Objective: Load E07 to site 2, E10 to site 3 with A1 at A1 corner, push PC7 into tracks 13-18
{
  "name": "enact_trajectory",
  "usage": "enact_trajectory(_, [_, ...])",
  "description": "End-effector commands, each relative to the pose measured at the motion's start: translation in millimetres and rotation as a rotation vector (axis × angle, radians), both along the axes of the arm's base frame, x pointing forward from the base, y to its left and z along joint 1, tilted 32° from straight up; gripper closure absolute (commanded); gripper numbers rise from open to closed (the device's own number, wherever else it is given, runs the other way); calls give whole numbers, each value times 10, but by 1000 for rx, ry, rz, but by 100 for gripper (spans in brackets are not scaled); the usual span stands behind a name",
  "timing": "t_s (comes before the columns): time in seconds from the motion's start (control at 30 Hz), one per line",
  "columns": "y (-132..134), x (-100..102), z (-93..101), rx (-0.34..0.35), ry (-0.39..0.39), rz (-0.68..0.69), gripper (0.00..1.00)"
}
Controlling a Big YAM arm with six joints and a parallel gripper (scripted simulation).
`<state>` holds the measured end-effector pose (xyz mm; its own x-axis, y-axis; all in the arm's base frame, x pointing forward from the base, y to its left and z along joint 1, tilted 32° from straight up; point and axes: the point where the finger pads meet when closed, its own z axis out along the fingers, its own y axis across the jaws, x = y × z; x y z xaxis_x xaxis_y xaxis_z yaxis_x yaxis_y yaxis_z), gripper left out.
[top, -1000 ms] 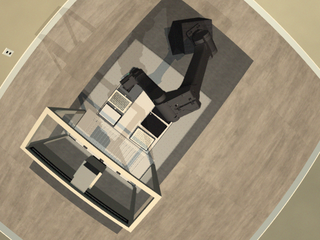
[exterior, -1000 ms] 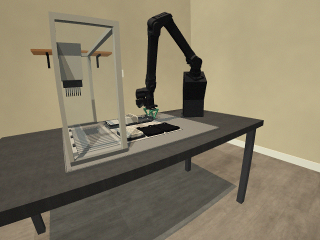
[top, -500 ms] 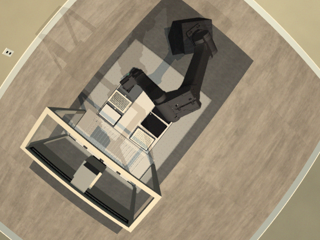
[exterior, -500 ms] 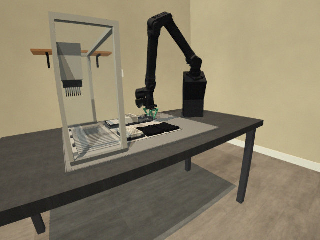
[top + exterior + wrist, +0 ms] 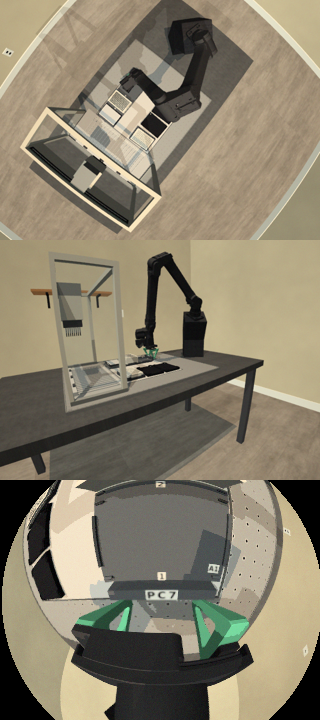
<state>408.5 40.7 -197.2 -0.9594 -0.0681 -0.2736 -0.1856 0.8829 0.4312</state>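
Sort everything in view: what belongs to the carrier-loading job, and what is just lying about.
Job: grey plate carrier PC7; white deep-well block; pale flat 384-well plate; ribbed loading rails; open green-fingered gripper at the carrier's handle end.
Lying about: white 96-well plate on its nest; empty black nest; grey pipetting head; wooden wall shelf; wall socket.

You can see a big dark table on a wood floor. Behind the table, a brown wall shelf hangs on the tan wall. A white baseboard runs low, right of the table.
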Motion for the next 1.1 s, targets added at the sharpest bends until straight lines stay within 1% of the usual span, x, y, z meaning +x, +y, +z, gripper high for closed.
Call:
enact_trajectory(0.0, [-6, 431, 271, -1, -92, -9, 20])
enact_trajectory(0.6, [-1, 501, 302, -2, -96, -8, 20])
enact_trajectory(1.07, [-74, 556, 319, -6, -104, -7, 20])
